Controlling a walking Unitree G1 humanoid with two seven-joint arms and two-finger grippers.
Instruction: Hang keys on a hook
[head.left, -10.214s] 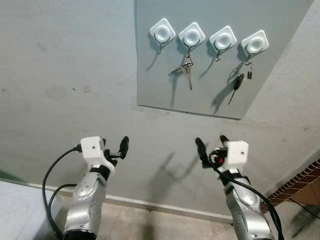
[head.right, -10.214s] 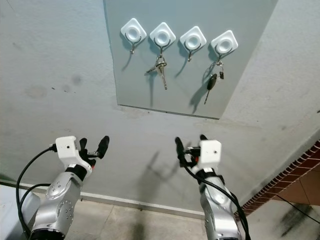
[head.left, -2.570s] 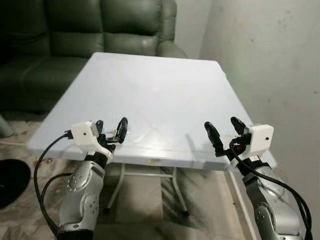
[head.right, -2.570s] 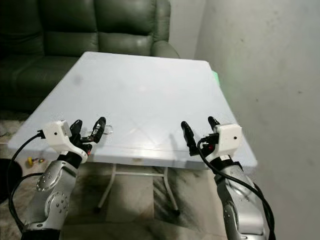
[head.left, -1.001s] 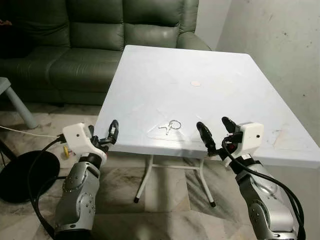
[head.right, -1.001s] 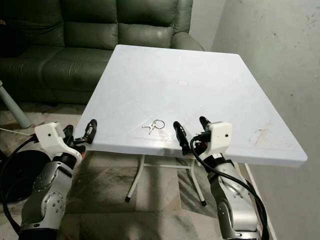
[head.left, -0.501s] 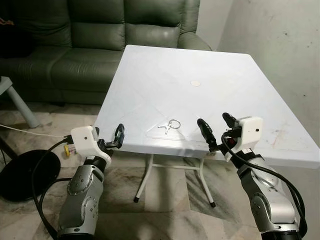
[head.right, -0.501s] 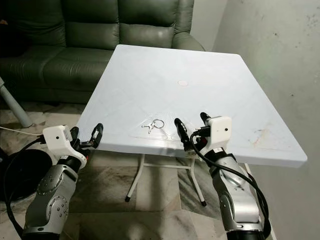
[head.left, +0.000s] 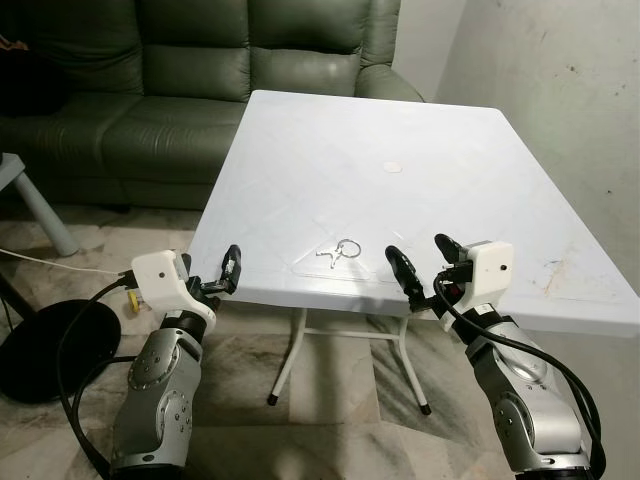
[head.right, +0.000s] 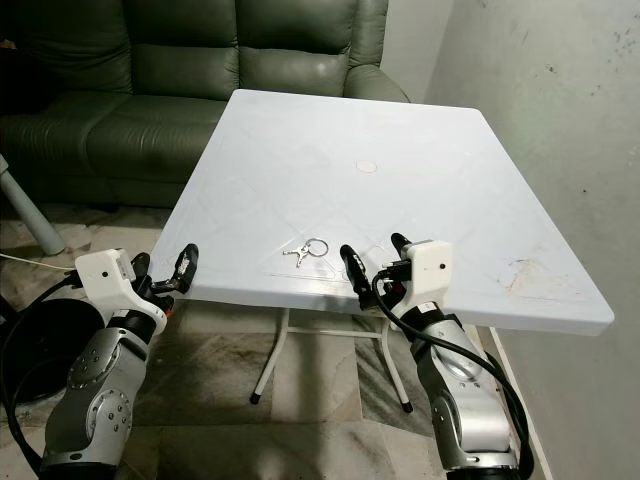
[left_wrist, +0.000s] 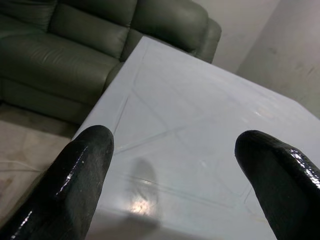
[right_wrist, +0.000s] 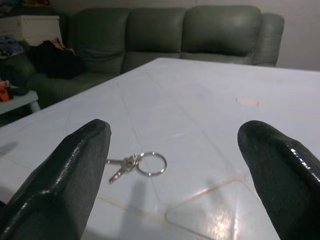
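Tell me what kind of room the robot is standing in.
Probably a home living room: a dark green leather sofa stands behind a white square plastic folding table, on a marbled tile floor beside a plain grey wall. A small set of keys on a metal ring lies on the table.

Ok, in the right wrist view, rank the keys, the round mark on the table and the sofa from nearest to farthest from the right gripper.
From the right gripper, open at the table's near edge:
1. Keys, on the white table, just ahead between the fingers, toward the left one.
2. Round mark, farther up the tabletop.
3. Green sofa, beyond the table's far edge.
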